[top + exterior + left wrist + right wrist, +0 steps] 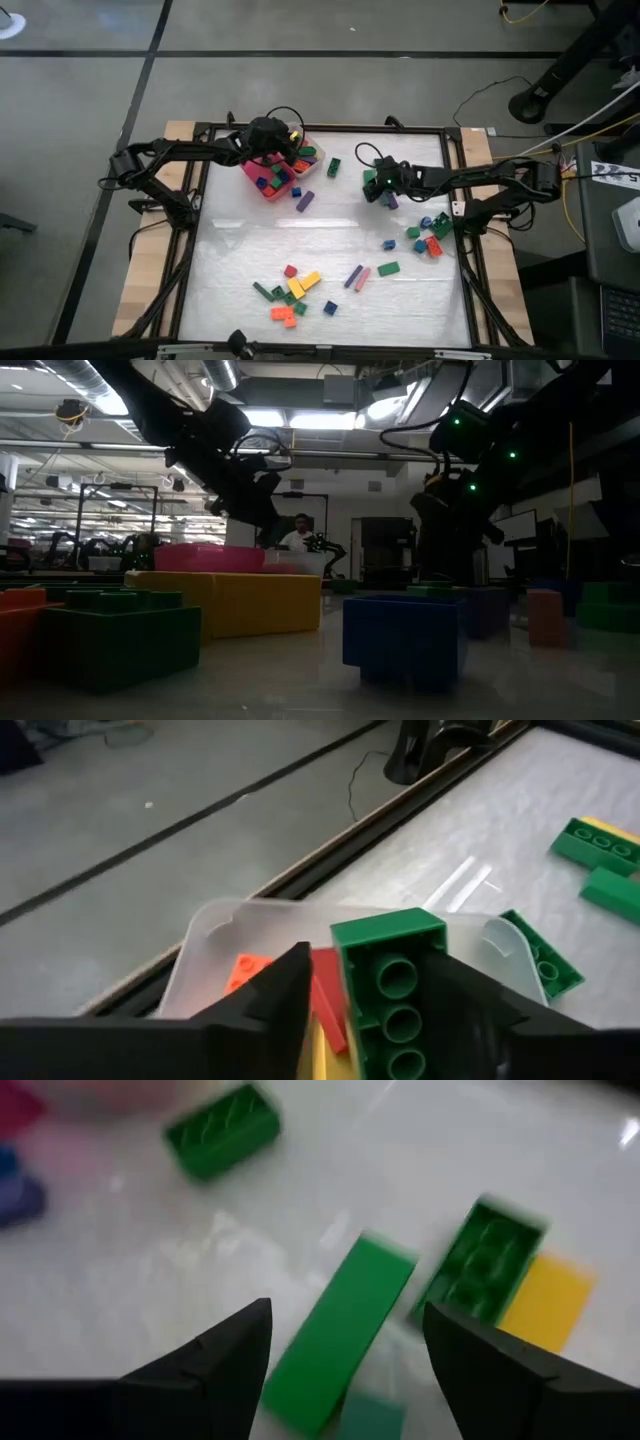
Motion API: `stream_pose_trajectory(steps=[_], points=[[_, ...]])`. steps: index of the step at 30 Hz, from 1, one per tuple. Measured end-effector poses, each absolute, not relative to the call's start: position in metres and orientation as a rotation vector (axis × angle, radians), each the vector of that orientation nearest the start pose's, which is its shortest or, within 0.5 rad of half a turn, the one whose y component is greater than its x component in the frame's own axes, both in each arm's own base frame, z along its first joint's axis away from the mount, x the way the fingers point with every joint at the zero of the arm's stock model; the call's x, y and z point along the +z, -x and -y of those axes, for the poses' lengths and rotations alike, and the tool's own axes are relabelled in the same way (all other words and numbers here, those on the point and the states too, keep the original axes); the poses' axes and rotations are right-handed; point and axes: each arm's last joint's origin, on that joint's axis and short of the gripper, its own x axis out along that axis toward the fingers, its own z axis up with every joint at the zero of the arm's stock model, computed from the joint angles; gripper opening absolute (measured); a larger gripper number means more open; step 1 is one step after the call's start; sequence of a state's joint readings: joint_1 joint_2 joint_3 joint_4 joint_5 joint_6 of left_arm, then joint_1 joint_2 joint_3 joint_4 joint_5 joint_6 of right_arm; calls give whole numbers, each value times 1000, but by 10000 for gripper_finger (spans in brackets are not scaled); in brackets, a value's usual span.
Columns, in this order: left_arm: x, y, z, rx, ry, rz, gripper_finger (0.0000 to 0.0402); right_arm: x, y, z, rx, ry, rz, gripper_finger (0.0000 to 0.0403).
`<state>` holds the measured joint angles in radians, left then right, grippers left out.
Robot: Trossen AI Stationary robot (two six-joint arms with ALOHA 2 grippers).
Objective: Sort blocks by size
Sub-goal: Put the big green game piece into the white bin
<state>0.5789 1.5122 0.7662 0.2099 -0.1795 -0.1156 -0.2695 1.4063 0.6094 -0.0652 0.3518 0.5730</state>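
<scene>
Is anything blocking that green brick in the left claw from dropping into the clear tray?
Nothing visible does. The green brick sits between the left gripper fingers right over the clear tray, which holds only a few bricks.

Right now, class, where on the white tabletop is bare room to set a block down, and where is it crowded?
Free: the left strip beside the black frame, and the middle band between the pink square tray and the near heap of studded plastic bricks. Crowded: that heap and the right-edge cluster.

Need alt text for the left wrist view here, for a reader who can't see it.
A long green block sits between the left gripper's dark fingers, above a clear plastic tray holding orange and red blocks. Beyond lie more green blocks on the white table.
</scene>
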Motion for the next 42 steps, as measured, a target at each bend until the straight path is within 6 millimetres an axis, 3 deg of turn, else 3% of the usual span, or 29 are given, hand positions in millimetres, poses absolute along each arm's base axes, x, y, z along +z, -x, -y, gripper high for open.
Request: stream_pose_trajectory(steps=[6, 17, 25, 34, 42], points=[[196, -256, -172, 772, 230, -486, 207, 159, -238, 87, -936, -441, -647, 261], [195, -255, -172, 770, 228, -502, 214, 139, -239, 115, -1018, -498, -637, 261], [189, -251, -176, 874, 145, -576, 214, 125, -242, 116, -1024, -494, -682, 261], [177, -247, -172, 802, 6, -775, 214, 124, -242, 115, -1016, -496, -685, 261], [177, -246, -172, 784, -32, -794, 214, 124, -242, 115, -1016, -496, -687, 261]])
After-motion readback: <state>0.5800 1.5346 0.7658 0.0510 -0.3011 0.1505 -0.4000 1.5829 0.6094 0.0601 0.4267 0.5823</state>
